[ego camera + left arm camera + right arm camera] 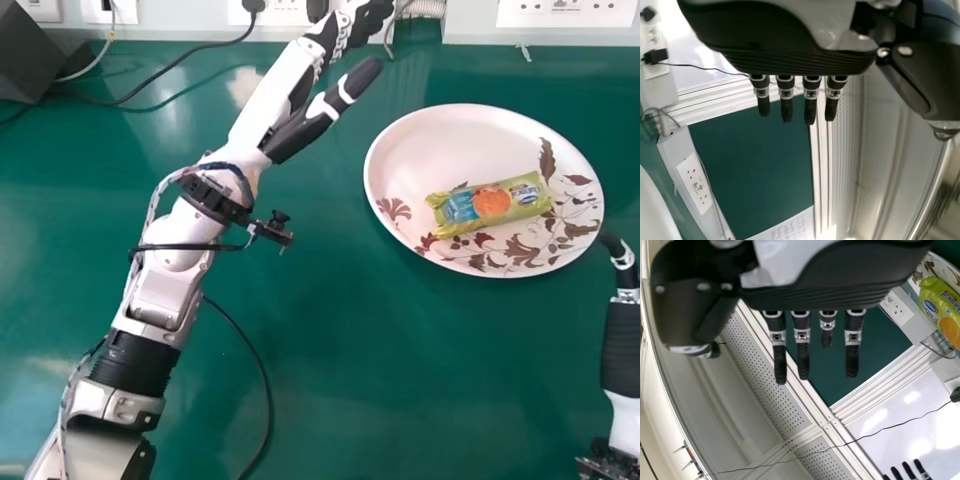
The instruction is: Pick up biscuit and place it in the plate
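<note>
Biscuit (490,203) lies within plate (440,140). Left hand (285,85) at plate's 10 o'clock, right hand (622,345) at 4, near rim; both empty, fingers extended. Surroundings: cable (262,370) on table (400,380) at 8 o'clock, sockets (565,12) at 1.

Glossy green tabletop (330,370), white sockets (568,12)

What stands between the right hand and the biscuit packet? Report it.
Nothing visible blocks the way: from the right hand, at the head view's right edge, to the biscuit packet, only the plate's rim comes between. The packet lies on the plate.
</note>
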